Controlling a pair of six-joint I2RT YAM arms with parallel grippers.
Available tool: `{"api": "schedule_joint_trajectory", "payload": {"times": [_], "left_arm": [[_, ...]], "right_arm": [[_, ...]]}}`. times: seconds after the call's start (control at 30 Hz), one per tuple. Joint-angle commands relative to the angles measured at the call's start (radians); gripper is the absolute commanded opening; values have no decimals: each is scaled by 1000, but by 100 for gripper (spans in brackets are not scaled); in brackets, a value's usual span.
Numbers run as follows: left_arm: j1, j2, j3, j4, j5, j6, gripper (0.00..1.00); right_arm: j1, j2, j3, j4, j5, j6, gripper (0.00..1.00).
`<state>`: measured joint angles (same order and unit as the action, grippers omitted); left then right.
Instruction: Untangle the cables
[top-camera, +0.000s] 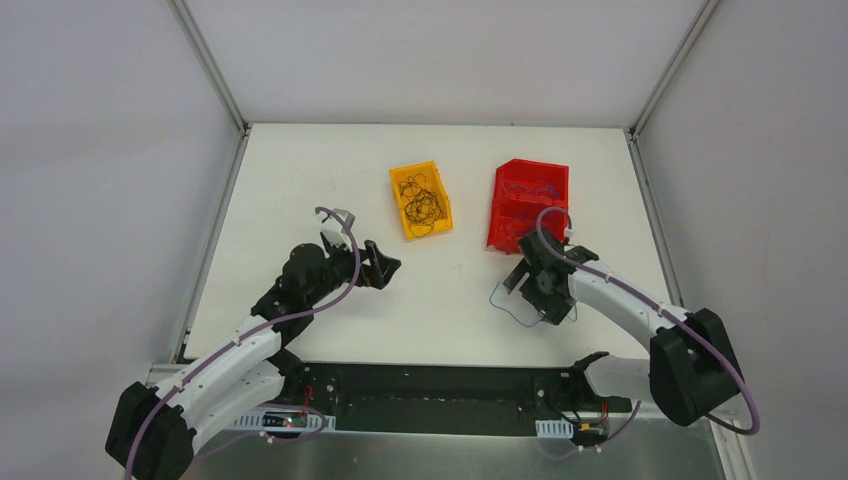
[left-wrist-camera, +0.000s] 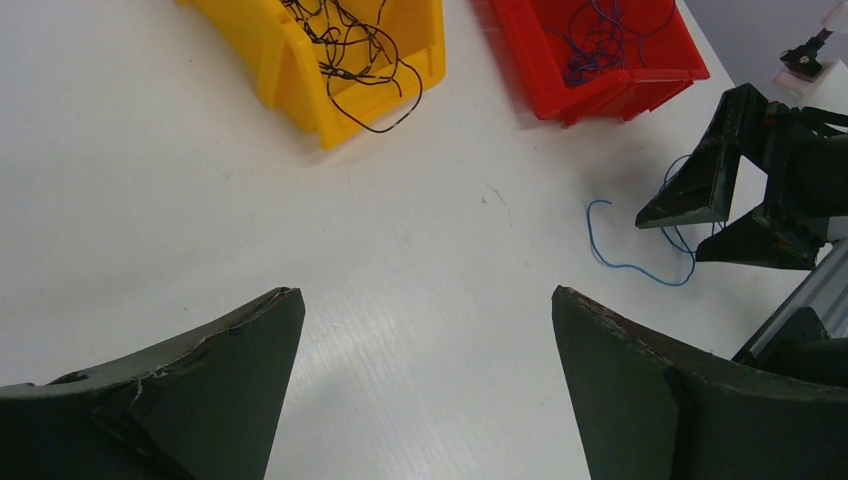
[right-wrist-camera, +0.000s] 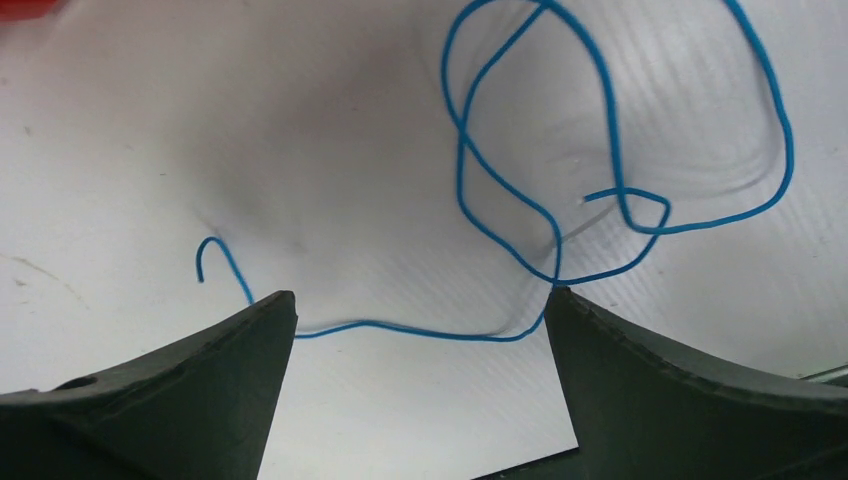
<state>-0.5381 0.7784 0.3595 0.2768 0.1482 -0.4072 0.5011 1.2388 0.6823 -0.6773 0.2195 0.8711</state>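
Observation:
A loose blue cable (right-wrist-camera: 470, 170) lies in curls on the white table (top-camera: 440, 300); it also shows in the top view (top-camera: 510, 312) and the left wrist view (left-wrist-camera: 625, 262). My right gripper (right-wrist-camera: 420, 300) is open, low over it, with one strand running between its fingertips; it also shows in the top view (top-camera: 522, 287). Thin black cables (top-camera: 422, 200) sit tangled in a yellow bin (top-camera: 398, 180), one loop hanging over the rim (left-wrist-camera: 385, 105). More blue cables (left-wrist-camera: 590, 40) lie in a red bin (top-camera: 505, 215). My left gripper (top-camera: 385, 268) is open and empty over bare table (left-wrist-camera: 428, 300).
The two bins stand side by side at the table's middle back, the yellow bin (left-wrist-camera: 290, 70) on the left, the red bin (left-wrist-camera: 620, 85) on the right. Grey walls and metal frame posts enclose the table. Thick purple cables run along both arms.

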Motion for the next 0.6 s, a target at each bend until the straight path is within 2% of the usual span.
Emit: {"api": "schedule_joint_trajectory", "payload": {"times": [0.0,0.13,0.23,0.37,0.57], "left_arm": [[-7,-21,-1,16,-8,8,99],[-7,-36,-4,12,-12,8,99],[-7,-42,-3,10,-14,8,99],[-8,-45,-3,8,-12,7,99],[-7,-43,-3,13,-4,1,99]], "right_arm": [[38,32,126,-48,28,42,99],[44,5,205,-201,163,-9,99],[23,-45,203,-263,217,-28,99],[-77,-139,109,-244,153,-44,99],[-224,-250,-65,-38,-19,-140,99]]}}
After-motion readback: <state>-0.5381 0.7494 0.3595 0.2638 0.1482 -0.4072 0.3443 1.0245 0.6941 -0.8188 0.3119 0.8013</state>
